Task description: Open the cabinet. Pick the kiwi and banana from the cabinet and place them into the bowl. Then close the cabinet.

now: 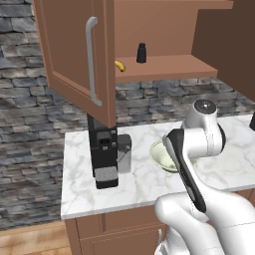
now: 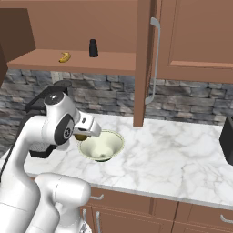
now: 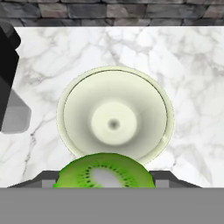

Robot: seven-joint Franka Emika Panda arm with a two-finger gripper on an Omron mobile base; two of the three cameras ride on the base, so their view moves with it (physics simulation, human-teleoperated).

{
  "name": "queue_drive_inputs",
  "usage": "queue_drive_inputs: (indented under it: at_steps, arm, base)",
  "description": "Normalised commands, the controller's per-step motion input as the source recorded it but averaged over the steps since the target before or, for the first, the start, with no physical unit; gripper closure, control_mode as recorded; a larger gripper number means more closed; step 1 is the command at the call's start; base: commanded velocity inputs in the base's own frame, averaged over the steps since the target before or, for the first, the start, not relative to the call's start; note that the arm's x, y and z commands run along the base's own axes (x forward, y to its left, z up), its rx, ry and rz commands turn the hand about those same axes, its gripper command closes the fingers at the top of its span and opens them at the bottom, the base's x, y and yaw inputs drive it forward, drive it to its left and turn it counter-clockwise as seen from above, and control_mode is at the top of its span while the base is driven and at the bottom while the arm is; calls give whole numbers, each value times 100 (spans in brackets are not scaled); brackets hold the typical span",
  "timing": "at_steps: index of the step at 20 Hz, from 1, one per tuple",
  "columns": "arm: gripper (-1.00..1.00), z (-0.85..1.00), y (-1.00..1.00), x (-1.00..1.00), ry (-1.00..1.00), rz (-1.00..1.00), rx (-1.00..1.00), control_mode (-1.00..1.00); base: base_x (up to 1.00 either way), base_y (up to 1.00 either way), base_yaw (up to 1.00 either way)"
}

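Marble table (image 2: 173, 154) runs under a grey stone back wall, mid frame in both base views. Cabinet (image 1: 74, 55) at upper frame, doors swung open, shelf exposed. Banana (image 2: 64, 57) lies on the shelf, upper left of the right base view; a small black bottle (image 2: 93, 48) stands near it, apart. Bowl (image 2: 116, 141) sits on the table, centre-left of the right base view, nothing inside it. Black coffee machine (image 1: 105, 154) stands left of the bowl in the left base view.

Claw (image 2: 83, 135) hangs just over the bowl's near-left rim. Kiwi (image 3: 103, 171) is gripped between its fingers, jaws set wide around the fruit; in the hand view the green cut face sits at bottom centre, directly above the bowl's near rim, clear of the bowl.
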Motion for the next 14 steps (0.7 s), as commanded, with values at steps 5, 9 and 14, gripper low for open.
queue_drive_inputs:
  at_steps: [5,9,14]
  arm:
    - [100,-8,-6,7,0,0,0,-100]
    - [100,-10,-4,10,2,0,0,-100]
    - [100,-11,-2,17,5,0,0,-100]
  base:
    - [0,0,0]
    - [0,0,0]
    - [0,0,0]
